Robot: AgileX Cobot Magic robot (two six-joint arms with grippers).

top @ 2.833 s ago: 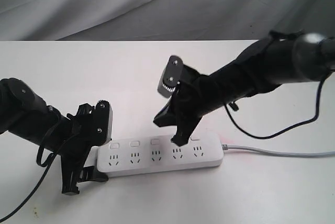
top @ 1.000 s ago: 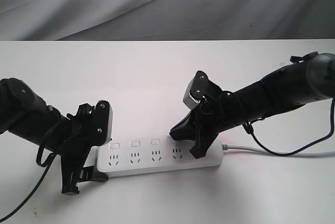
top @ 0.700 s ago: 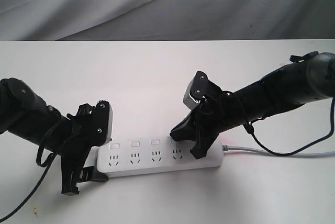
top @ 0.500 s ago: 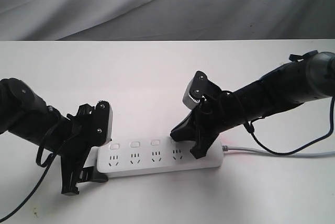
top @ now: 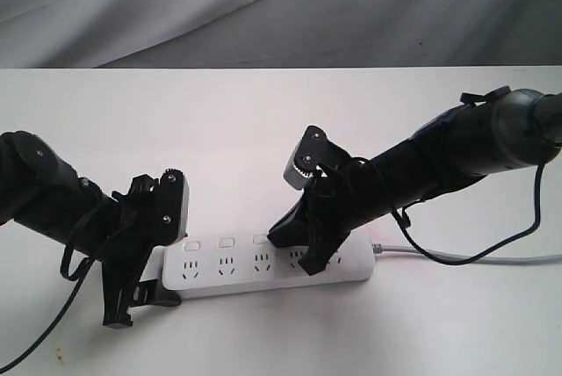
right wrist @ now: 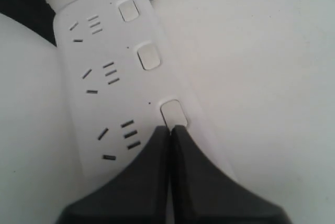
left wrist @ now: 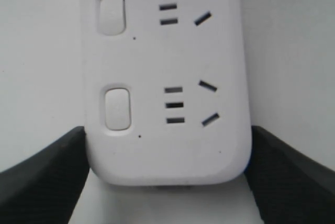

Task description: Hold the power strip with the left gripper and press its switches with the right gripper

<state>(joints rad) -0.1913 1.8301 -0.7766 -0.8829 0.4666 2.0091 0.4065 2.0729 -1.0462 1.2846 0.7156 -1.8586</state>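
The exterior view looks down at a slant across the white surface (top: 263,112) toward a grey cloth backdrop (top: 263,7). It stands far enough off to hold both arms and the whole power strip (top: 241,281). The left wrist view looks straight down, very near, on the strip's rounded end between the fingers of the left tool (left wrist: 167,130). The right wrist view looks along the closed right tool (right wrist: 170,130), near, down the strip's length. Both wrist views share the two end switches (left wrist: 117,108).

fourth switch of power strip (top: 230,264) hidden beneath right pincer (top: 295,251), grey cord (top: 520,259) cut off at edge
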